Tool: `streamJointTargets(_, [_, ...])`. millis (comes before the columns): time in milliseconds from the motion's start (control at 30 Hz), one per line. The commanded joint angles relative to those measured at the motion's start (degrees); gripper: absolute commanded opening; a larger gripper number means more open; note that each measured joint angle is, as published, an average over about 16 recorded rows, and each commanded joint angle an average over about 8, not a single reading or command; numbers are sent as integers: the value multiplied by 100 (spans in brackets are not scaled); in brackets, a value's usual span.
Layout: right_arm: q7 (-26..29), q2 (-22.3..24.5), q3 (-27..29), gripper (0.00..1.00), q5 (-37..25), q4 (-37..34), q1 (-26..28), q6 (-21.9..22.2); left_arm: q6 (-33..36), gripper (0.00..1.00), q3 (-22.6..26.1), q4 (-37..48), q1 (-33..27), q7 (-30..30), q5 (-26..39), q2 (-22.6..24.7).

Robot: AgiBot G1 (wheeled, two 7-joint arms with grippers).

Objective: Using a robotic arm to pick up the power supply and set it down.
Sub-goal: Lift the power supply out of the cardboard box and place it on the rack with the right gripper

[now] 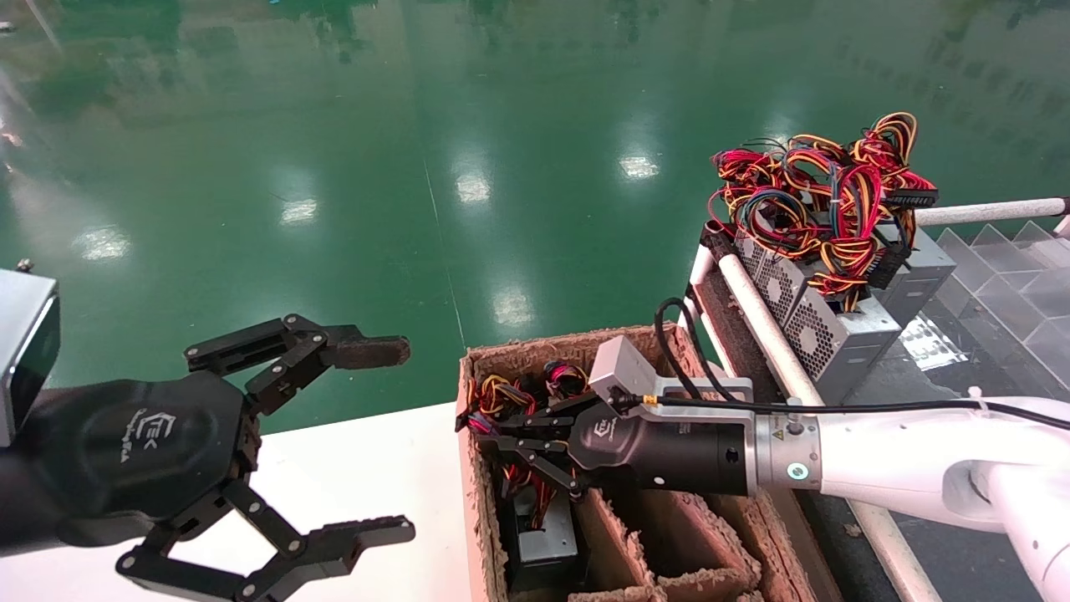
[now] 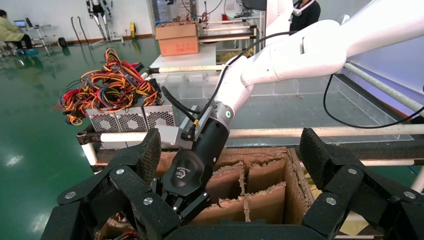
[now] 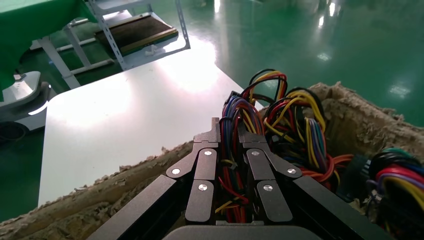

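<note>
Right gripper [image 1: 493, 435], nearly closed on the power supply's wire bundle [image 3: 235, 145] inside the cardboard box [image 1: 476, 502], next needs a steady lift

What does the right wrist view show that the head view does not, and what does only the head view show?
Only the right wrist view shows close up the right gripper closed around a wire bundle. Only the head view shows the open left gripper over the white table, a power supply in the carton, and more supplies on the rack. Both show the cardboard carton and the coloured wires.
</note>
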Motion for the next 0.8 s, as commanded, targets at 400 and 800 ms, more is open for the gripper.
streamJointTargets(400, [-53, 379, 297, 0, 504, 107, -37, -510, 0, 100, 1, 0, 0, 0, -1, 0])
streamJointTargets(800, [485, 1188, 571, 0, 1352, 1269, -220, -592, -1, 100, 2, 0, 0, 1, -1, -1])
